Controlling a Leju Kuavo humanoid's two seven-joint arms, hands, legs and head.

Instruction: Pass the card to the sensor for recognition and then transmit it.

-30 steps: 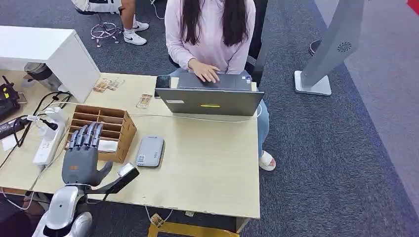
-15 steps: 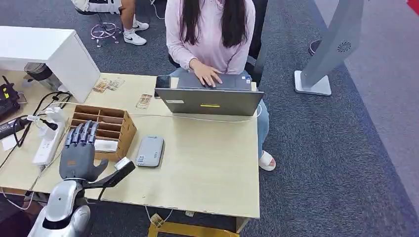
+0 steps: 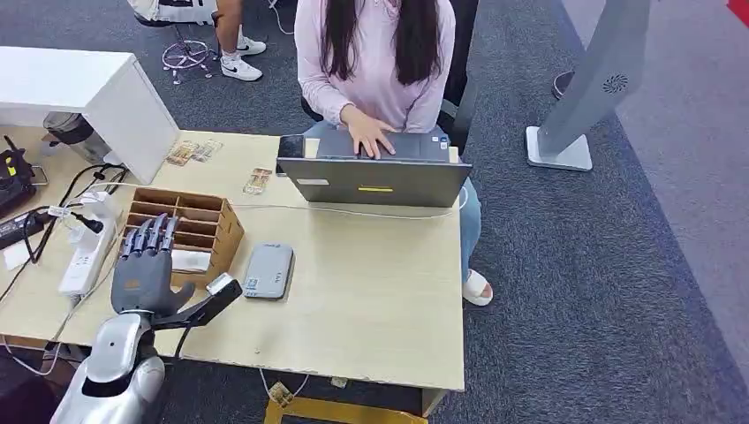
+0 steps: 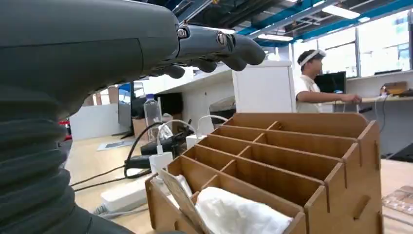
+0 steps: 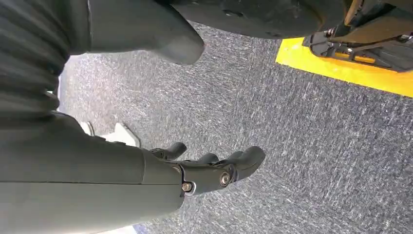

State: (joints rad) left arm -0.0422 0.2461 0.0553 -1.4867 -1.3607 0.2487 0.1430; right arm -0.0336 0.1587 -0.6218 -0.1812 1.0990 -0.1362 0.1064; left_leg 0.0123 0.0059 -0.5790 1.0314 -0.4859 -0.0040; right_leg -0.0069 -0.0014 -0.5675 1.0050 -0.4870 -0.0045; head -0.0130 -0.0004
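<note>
The left hand [image 3: 146, 269], fingers spread and holding nothing, hovers over the wooden organizer [image 3: 205, 226]. The card [image 4: 181, 199] beneath looks thin, stiff, light; its upstanding edge likely suits pinching.

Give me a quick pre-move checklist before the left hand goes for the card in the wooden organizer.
1. Left hand empty, fingers apart over the wooden organizer: ok.
2. Card leaning in the organizer's nearest slot beside the white packet: ok.
3. Fingers touching the card: not ok, they sit above it.
4. Grey sensor on the table, nothing lying on it: ok.
5. Right hand hanging over the carpet, holding nothing: ok.
6. Person typing on the laptop, away from the organizer: ok.
</note>
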